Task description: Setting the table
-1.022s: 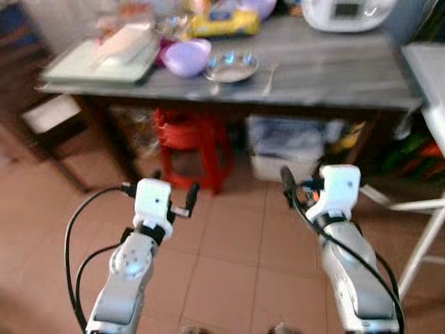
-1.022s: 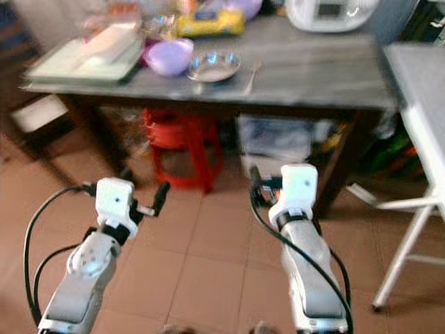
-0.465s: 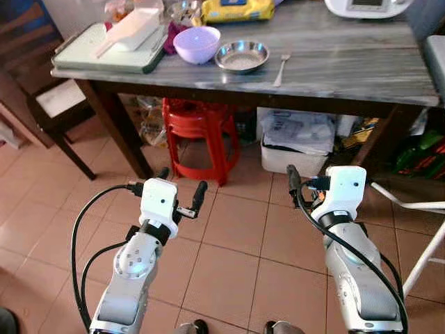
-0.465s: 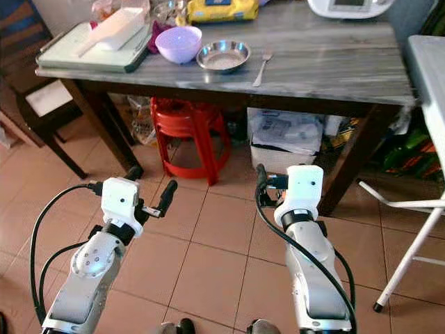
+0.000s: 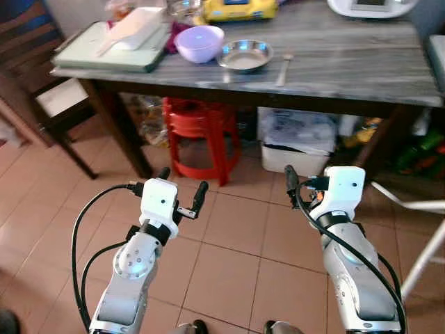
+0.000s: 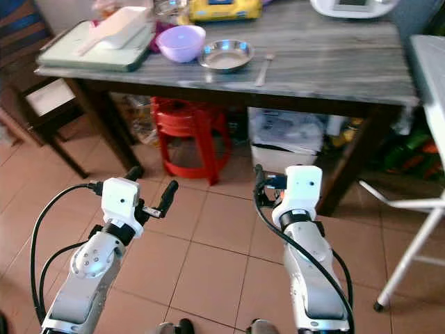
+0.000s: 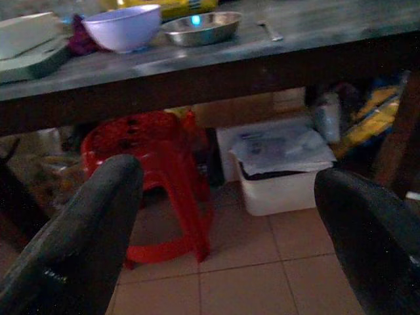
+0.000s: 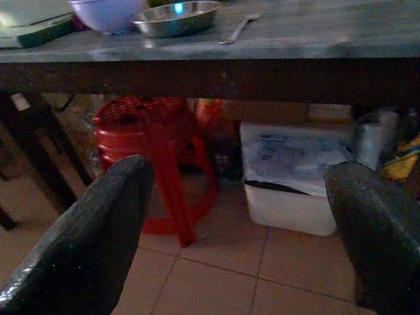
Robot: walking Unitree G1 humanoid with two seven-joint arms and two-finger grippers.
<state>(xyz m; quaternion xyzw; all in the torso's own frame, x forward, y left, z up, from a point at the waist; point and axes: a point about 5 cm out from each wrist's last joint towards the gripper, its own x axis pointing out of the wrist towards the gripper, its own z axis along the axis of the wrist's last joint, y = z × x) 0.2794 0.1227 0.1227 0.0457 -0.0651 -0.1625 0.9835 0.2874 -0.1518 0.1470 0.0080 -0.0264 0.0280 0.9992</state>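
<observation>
From the head cameras you are looking down at a grey-topped wooden table (image 5: 348,66) with your two arms raised over the tiled floor (image 5: 236,257), well short of its front edge. On the table sit a lilac plastic bowl (image 5: 199,43), a shallow shiny steel dish (image 5: 244,56) just beside it, and a metal fork (image 5: 281,68) lying flat a little to the right of the dish, tines toward you or away I cannot tell. Left of the bowl you have a pale green tray (image 5: 104,56) carrying a white scoop-like container (image 5: 135,31); behind the bowl lies a yellow packet (image 5: 233,10), and a white appliance (image 5: 372,7) stands at the far right. Under the table stand stacked red stools (image 5: 198,136) and a white bin (image 5: 295,142) with papers in it. Your left gripper (image 5: 182,189) hangs empty with its fingers spread wide. Your right gripper (image 6: 259,182) is seen edge-on there. In the left wrist view you see the bowl (image 7: 123,27), dish (image 7: 200,27) and fork (image 7: 269,31) above the table edge, between widely parted fingers (image 7: 79,230). In the right wrist view the dish (image 8: 176,17) and fork (image 8: 235,30) lie ahead, and that gripper's fingers (image 8: 92,230) also stand far apart, holding nothing.
</observation>
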